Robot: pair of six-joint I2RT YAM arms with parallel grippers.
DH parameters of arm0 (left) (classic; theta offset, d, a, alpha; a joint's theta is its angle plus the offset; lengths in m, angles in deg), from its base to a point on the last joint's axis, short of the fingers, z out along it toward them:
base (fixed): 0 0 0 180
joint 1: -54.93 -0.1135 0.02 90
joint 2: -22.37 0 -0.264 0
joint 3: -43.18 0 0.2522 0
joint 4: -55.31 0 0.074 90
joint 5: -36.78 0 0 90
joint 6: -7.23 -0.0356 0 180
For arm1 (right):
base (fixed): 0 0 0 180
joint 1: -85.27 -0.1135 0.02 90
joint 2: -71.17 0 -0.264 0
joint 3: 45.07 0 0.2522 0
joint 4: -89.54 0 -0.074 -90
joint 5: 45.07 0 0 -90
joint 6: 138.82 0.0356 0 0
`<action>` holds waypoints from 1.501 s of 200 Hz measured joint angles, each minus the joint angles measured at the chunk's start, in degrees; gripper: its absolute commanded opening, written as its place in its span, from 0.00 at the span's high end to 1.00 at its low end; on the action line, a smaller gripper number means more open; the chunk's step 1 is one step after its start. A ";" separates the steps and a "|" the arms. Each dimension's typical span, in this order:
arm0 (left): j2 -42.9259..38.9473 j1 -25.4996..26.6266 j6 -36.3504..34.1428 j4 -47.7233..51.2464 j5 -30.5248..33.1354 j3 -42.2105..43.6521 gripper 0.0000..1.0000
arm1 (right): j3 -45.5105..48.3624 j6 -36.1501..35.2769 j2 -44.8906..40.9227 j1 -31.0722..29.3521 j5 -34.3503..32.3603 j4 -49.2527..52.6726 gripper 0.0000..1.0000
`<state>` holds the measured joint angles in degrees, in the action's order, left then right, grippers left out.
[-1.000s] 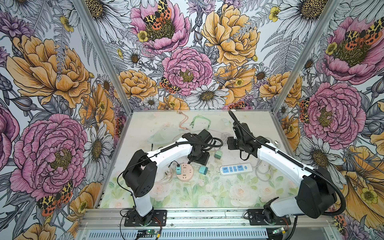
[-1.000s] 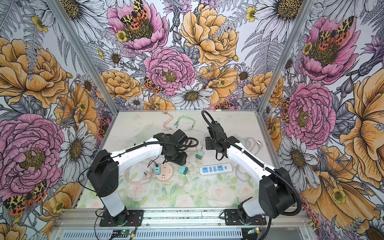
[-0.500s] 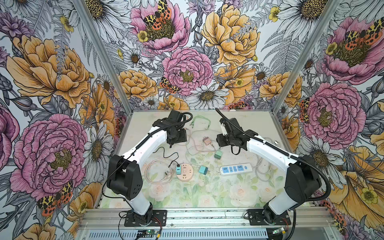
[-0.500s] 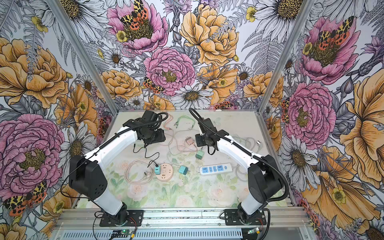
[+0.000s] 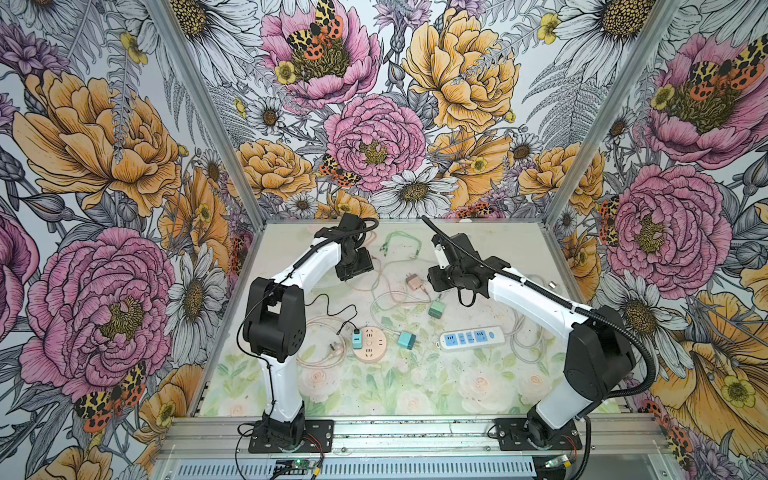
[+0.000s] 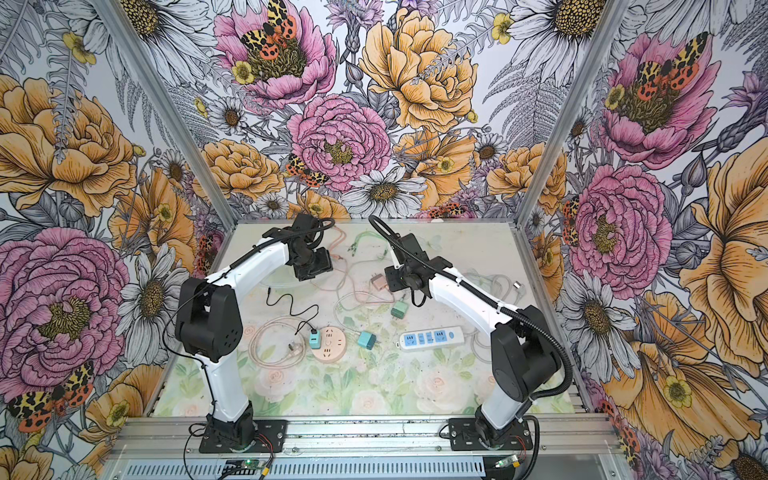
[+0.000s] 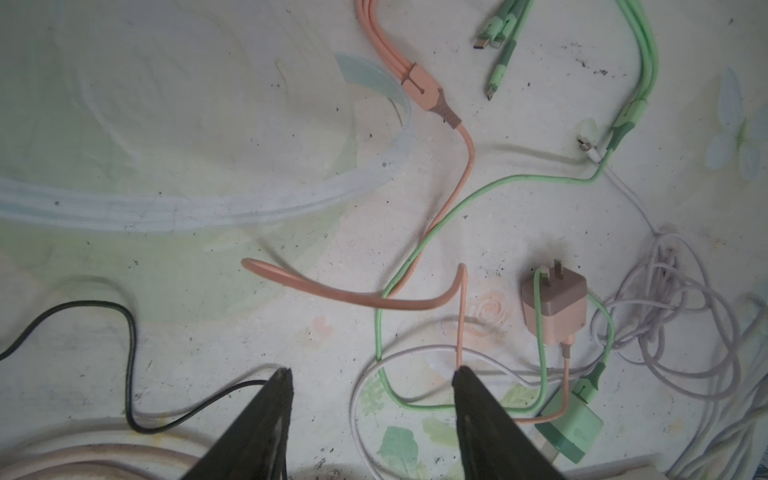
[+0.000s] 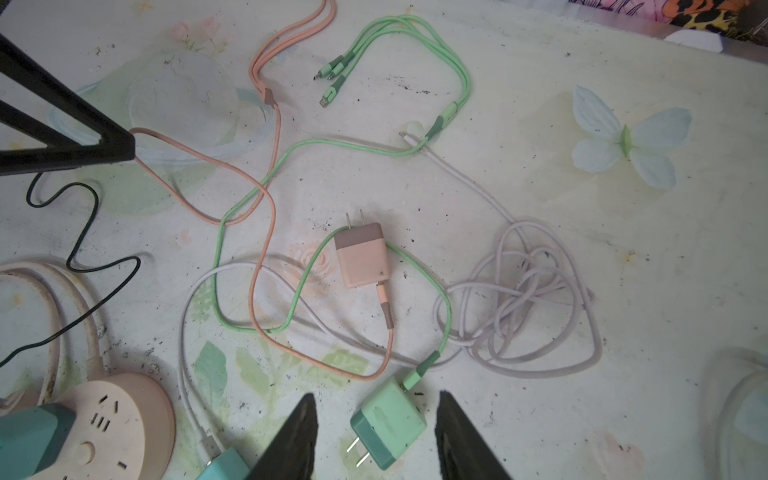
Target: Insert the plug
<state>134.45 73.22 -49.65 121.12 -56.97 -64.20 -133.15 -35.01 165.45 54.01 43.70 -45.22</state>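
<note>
**Asker:** Where is the plug?

**Me:** The mint-green plug (image 8: 388, 424) lies loose on its side on the bench (image 8: 665, 311). In a top view it sits between the pink plug (image 5: 414, 283) and the white power strip (image 5: 471, 337).

**Asker:** What does it look like?

**Me:** It is a small rounded cube, pale mint and a little smudged. One end face is a darker teal-green and carries two flat metal prongs. A green cable (image 8: 422, 371) enters the opposite end and loops away around the pink plug.

**Asker:** And your jaws?

**Me:** My right jaws are spread, with a fingertip (image 8: 299, 432) on either side of the mint-green plug and a gap to each. They pinch nothing. My left jaws are also spread, toward the back of the bench, with nothing between them. The pink cable (image 7: 332, 295) rises to one left fingertip (image 7: 469, 386), and I cannot tell whether it is snagged there.

**Asker:** What about the sockets?

**Me:** The round pink socket (image 5: 370, 347) sits nearer the front with a teal plug (image 5: 356, 338) seated in it. Another teal plug (image 5: 406, 340) lies loose just beside it, on the side toward the strip.
</note>
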 measured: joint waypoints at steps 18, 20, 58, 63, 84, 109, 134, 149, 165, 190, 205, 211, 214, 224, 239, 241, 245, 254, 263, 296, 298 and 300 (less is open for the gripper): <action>2.08 0.00 1.53 -0.61 -0.76 -0.68 0.40 | 0.00 -0.46 -0.17 0.00 -1.03 0.00 0.51; 2.23 0.00 1.57 -0.68 -0.83 -0.68 0.41 | 0.00 -0.50 -0.20 0.00 -1.16 0.00 0.51; 4.66 0.00 4.35 -1.44 -2.40 -0.68 0.73 | 0.46 -1.49 -1.90 0.24 -3.76 0.00 0.50; 4.70 0.02 4.76 -1.46 -2.56 -0.68 0.75 | 0.57 -1.49 -2.21 0.42 -4.00 -0.02 0.50; 4.70 0.24 5.31 -1.53 -2.78 -1.42 0.81 | 0.90 -1.49 -3.37 0.92 -4.85 -0.04 0.50; 4.68 0.33 5.60 -1.84 -2.78 -3.41 0.67 | 1.55 -1.49 -4.79 1.53 -5.64 -0.02 0.50; 4.37 0.44 5.40 -2.43 -2.75 -3.98 0.48 | 2.05 -1.44 -5.20 1.84 -5.64 -0.02 0.48; 3.91 0.44 5.62 -2.49 -2.69 -3.85 0.44 | 2.16 -1.40 -5.20 1.84 -5.64 0.00 0.49; 3.45 0.44 5.79 -2.56 -2.71 -3.65 0.43 | 2.16 -1.27 -5.20 1.84 -5.62 -0.02 0.48; 2.97 0.37 6.01 -3.32 -2.73 -2.78 0.40 | 2.16 -1.05 -5.20 1.84 -5.53 -0.02 0.48; 2.97 0.22 6.64 -4.37 -2.75 -1.95 0.40 | 2.16 -0.83 -5.20 1.84 -5.38 -0.02 0.48; 2.97 0.09 7.15 -4.72 -2.78 -1.53 0.40 | 2.16 -0.79 -5.20 1.84 -5.18 -0.02 0.48; 2.97 -0.02 7.34 -4.79 -2.80 -1.38 0.40 | 2.16 -0.79 -5.20 1.84 -5.16 0.00 0.48; 2.97 -0.35 8.02 -5.18 -2.93 -0.96 0.40 | 2.16 -0.76 -5.20 1.84 -5.09 -0.02 0.48; 2.99 -1.01 9.22 -5.92 -3.04 -0.52 0.40 | 2.16 -0.59 -5.20 1.84 -4.98 -0.02 0.48; 3.02 -1.11 9.49 -6.01 -3.04 -0.52 0.40 | 2.16 -0.59 -5.20 1.84 -4.98 -0.02 0.48; 3.10 -1.31 9.99 -6.25 -3.08 -0.48 0.41 | 2.16 -0.55 -5.20 1.84 -4.98 -0.02 0.48; 3.21 -1.70 10.78 -6.97 -3.23 -0.37 0.42 | 2.16 -0.37 -5.20 1.84 -4.98 -0.02 0.48; 3.41 -2.05 11.67 -7.67 -3.26 -0.33 0.43 | 2.16 -0.33 -5.20 1.84 -4.98 0.00 0.48; 5.46 -2.80 14.03 -9.33 -3.48 -0.33 0.50 | 2.16 -0.33 -5.20 1.84 -5.01 -0.02 0.48; 5.64 -2.78 13.97 -9.44 -3.52 -0.33 0.50 | 2.16 -0.35 -5.20 1.84 -5.01 -0.02 0.48; 5.86 -2.78 14.21 -9.51 -3.58 -0.33 0.51 | 2.16 -0.35 -5.20 1.84 -5.01 -0.02 0.48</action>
<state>140.30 70.44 -35.44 111.62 -60.55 -64.53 -130.99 -35.36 160.24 55.84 38.69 -45.24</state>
